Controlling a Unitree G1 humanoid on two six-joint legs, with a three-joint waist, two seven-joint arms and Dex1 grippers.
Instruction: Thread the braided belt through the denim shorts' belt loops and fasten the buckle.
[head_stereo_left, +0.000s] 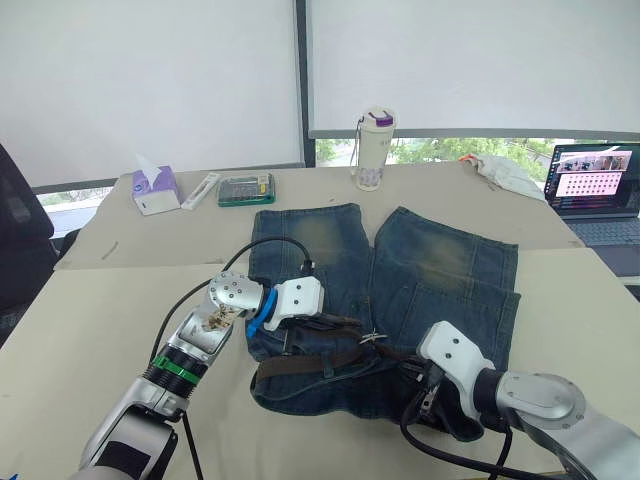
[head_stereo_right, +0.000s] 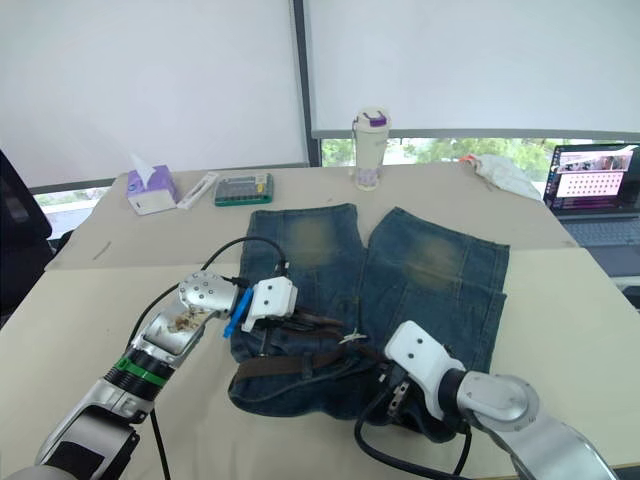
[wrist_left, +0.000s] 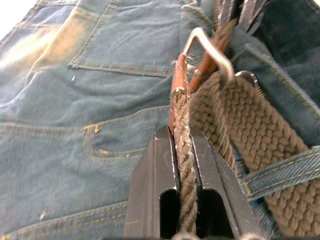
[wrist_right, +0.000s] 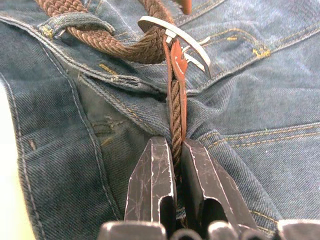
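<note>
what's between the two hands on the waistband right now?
The buckle, with braided belt on either side, over the denim shorts. Left hand and right hand each clamp the belt edge-on; both wrist views show it.

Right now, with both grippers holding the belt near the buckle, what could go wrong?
1. The left gripper and right gripper each pinch the braided belt edge-on, so the narrow strap could slip or twist out.
2. The buckle stands tilted above the denim shorts; a pull from either side may turn it instead of fastening it.
3. The strap passes under a belt loop; tugging could bunch the waistband.
</note>
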